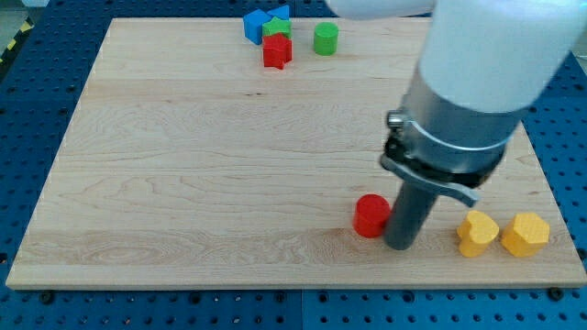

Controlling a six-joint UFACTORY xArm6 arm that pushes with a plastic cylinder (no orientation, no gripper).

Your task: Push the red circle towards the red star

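Red circle (371, 216) sits near the bottom edge of the wooden desk (183, 165), touching my tip (400, 246) on the circle's right. This end effector is a plain rod, holding nothing. Far up-left of the circle, the red star (277, 51) huddles with blue blocks (257, 24), a green block (276, 29) and a green cylinder (325, 38). Two yellow blocks (478, 233) lie right of the circle.
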